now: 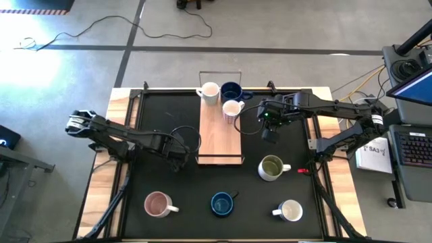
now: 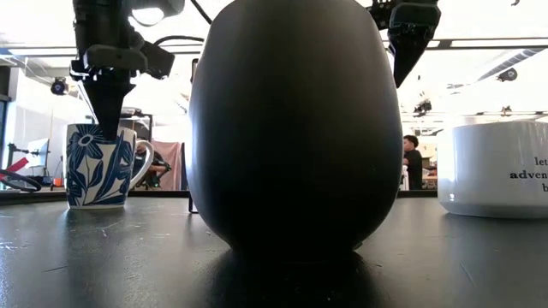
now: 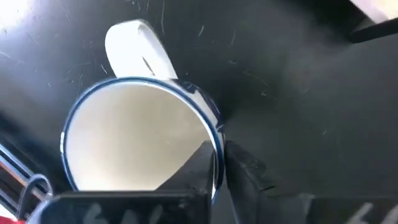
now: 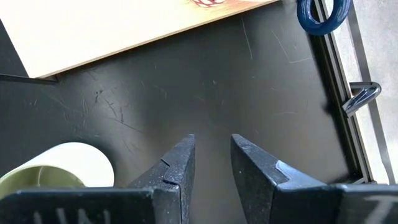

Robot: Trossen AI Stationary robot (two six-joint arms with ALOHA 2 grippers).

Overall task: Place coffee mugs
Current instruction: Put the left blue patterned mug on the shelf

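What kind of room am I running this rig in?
Probably a robotics lab or workshop: bare concrete floor with loose cables, a laptop beside the table, and a person at work behind.

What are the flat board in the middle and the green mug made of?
The board looks like pale wood: tan, with faint grain streaks and a matte surface, inside a thin wire frame. The green mug looks like glazed ceramic: smooth, slightly shiny olive walls with a thick rim and handle. Both are guesses from looks alone.
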